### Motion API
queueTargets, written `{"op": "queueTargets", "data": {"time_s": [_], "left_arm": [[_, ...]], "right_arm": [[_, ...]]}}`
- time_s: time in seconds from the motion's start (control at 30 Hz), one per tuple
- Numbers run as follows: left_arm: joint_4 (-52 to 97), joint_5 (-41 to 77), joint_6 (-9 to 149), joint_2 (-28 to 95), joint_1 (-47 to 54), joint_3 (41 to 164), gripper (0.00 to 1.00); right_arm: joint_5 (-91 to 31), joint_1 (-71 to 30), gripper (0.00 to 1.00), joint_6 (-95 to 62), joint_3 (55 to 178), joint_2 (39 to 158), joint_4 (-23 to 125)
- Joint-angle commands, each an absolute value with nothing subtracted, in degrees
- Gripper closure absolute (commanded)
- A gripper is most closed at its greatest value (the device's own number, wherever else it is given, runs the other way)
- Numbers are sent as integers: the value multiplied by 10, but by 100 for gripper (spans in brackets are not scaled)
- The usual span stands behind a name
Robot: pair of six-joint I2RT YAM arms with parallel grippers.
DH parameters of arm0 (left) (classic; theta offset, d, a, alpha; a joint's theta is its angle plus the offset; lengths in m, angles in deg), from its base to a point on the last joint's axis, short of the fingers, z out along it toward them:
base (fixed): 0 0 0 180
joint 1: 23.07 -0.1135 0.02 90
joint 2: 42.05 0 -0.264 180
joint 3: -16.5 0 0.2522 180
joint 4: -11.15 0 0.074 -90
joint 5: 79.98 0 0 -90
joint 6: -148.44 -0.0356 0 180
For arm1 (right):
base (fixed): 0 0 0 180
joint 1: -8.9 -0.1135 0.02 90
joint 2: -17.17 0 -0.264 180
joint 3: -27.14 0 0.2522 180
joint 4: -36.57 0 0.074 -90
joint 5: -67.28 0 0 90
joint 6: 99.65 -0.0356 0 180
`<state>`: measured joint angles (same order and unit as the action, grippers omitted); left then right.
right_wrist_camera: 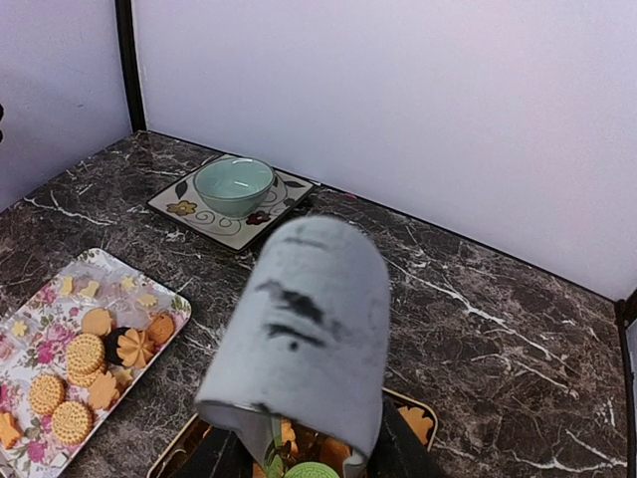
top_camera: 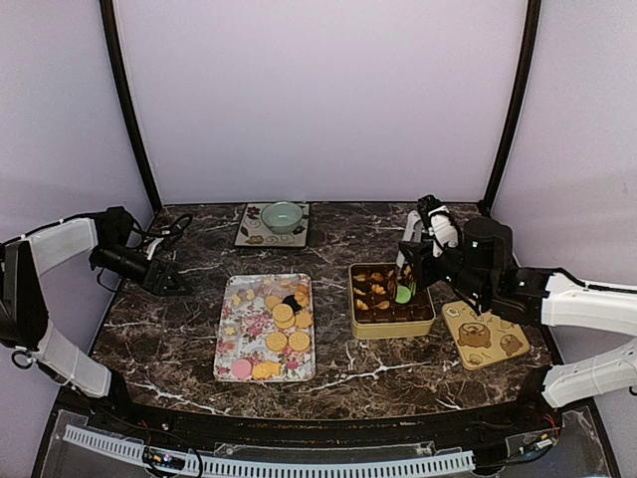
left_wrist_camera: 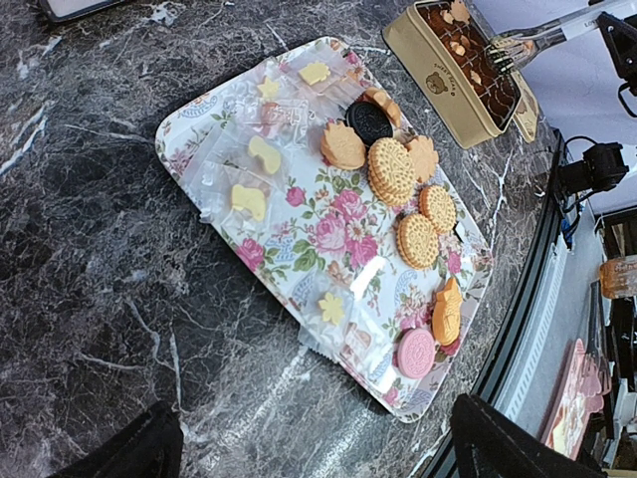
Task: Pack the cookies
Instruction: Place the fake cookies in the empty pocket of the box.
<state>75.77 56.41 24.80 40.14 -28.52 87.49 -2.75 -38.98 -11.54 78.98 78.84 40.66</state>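
The right gripper (top_camera: 406, 289) hangs over the gold tin (top_camera: 391, 330), which stands just right of the floral tray (top_camera: 227, 349), its fingers pinched on tongs that grip a green cookie (top_camera: 403, 295). The left gripper (top_camera: 171, 280) waits off the tray's left edge with its fingers spread wide and nothing between them.

The likely trouble is the drop. The tin already looks crowded with orange biscuits, so a release from too high could leave the green one on edge or bounce it over the rim. A thin biscuit may also crack if squeezed harder (the wrist view is partly blocked by the tongs, so alignment is hard to judge).

The rest of the cookies (left_wrist_camera: 416, 239) lie on the tray. There are at least four round golden ones, some stacked, about four orange shaped ones, one dark cookie (left_wrist_camera: 368, 121), one pink cookie (left_wrist_camera: 415, 352), and roughly five small pale pieces in clear wrap. There is one tin, one tray, one lid (top_camera: 485, 337) to the right of the tin, and one bowl (top_camera: 282, 215) behind the tray.
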Motion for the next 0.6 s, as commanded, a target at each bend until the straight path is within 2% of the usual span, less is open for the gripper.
{"op": "queueTargets", "data": {"time_s": [0.0, 0.33, 0.57], "left_arm": [[764, 566, 246, 400, -284, 892, 4], [768, 567, 245, 397, -284, 895, 4], [768, 567, 244, 396, -284, 895, 4]], "right_arm": [[-29, -383, 61, -125, 787, 790, 358], [-40, -383, 58, -123, 803, 795, 363], [-49, -383, 65, -126, 811, 794, 378]]}}
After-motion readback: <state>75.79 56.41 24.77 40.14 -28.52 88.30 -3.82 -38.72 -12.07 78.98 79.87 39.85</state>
